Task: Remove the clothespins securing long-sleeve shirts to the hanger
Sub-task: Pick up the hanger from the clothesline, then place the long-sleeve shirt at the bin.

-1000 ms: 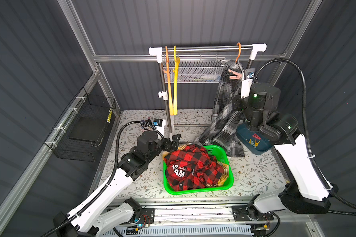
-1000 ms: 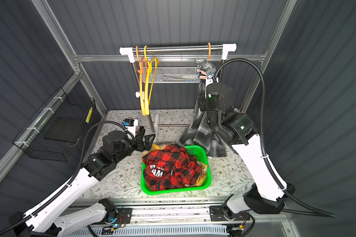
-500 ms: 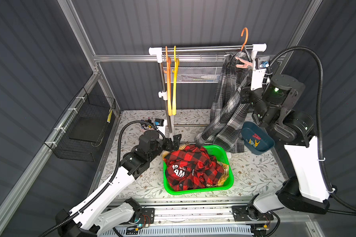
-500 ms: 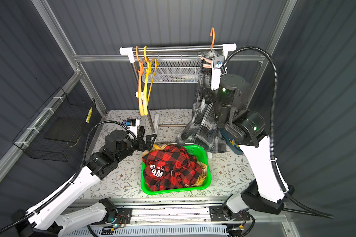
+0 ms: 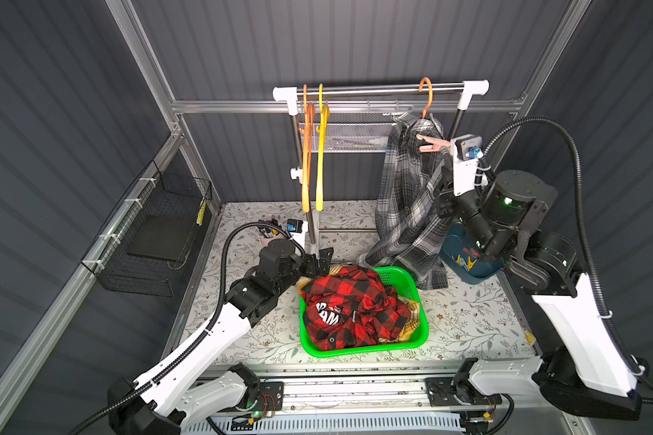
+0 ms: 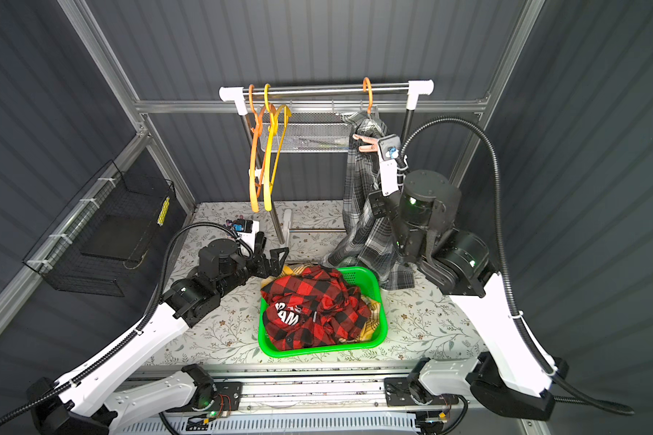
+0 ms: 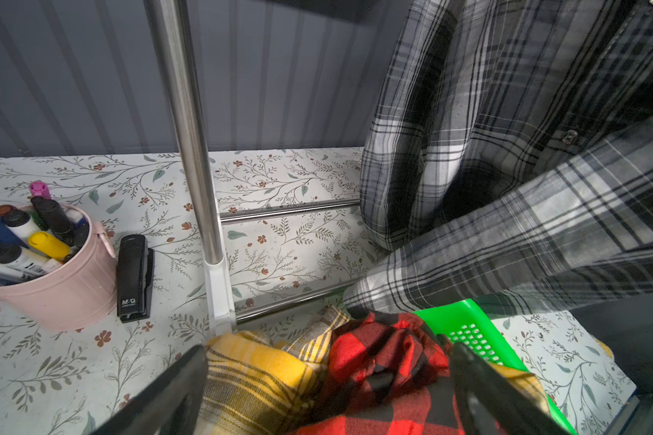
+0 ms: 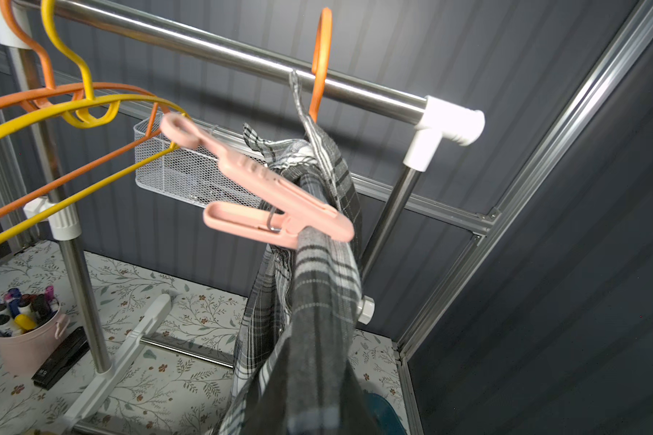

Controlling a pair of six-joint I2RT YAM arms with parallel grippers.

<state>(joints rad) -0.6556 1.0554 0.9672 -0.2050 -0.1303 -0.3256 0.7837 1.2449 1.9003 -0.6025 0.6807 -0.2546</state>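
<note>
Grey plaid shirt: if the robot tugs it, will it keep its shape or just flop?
Probably floppy: the grey plaid shirt hangs in loose folds, its hem slumped on the table. Likely light: one salmon-pink clothespin and a thin orange hanger seem to carry it.

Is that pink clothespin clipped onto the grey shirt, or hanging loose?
Clipped on. In the right wrist view the pink clothespin bites a bunched fold of the grey plaid shirt, handles sticking out free.

Top views look down; wrist views (close-in) share the grey shirt [image 7: 524, 113].
</note>
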